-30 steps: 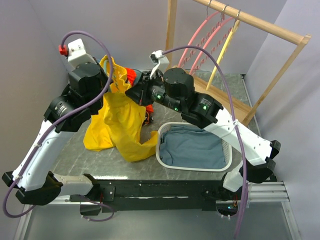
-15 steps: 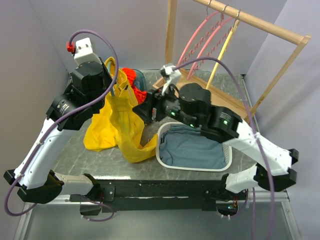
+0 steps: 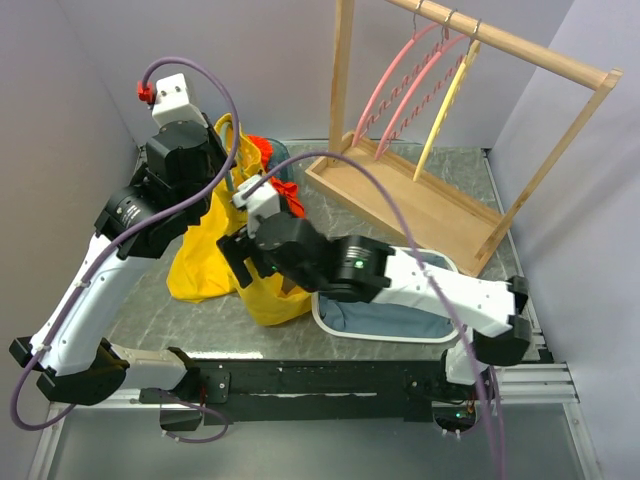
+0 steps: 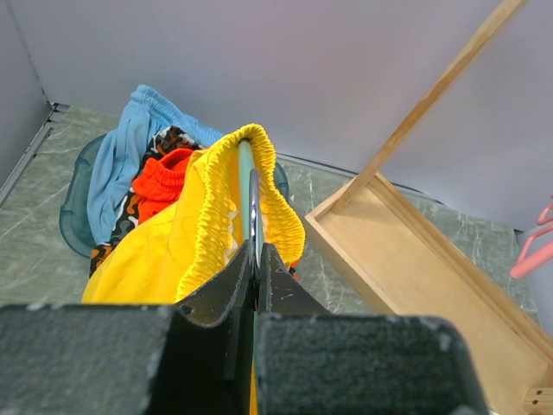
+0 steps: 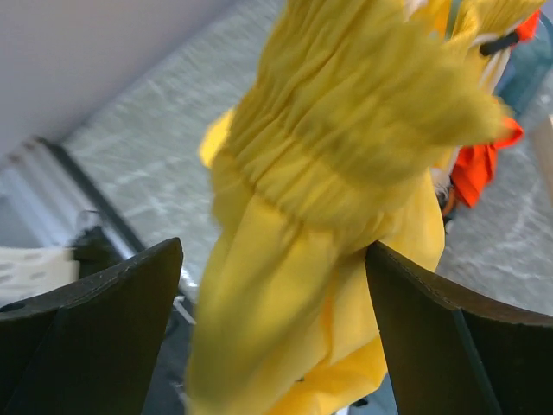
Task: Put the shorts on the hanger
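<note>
The left pincer (image 4: pixel 256 259) is clamped on the hanger (image 4: pixel 245 169) under the shorts (image 4: pixel 164 259). The right pincer (image 5: pixel 274 251) is held wide open before them, above the grey tabletop (image 3: pixel 140 300)

The right gripper (image 5: pixel 275 259) stands wide, its 2 dark fingers (image 5: pixel 104 328) flanking the blurred yellow shorts (image 5: pixel 346 130); an orange-red garment (image 5: pixel 479 173) shows at right.

left end effector (image 4: pixel 257 259) clamped shut, arm raised | right end effector (image 5: pixel 272 251) spread wide, arm stretched leftward
</note>
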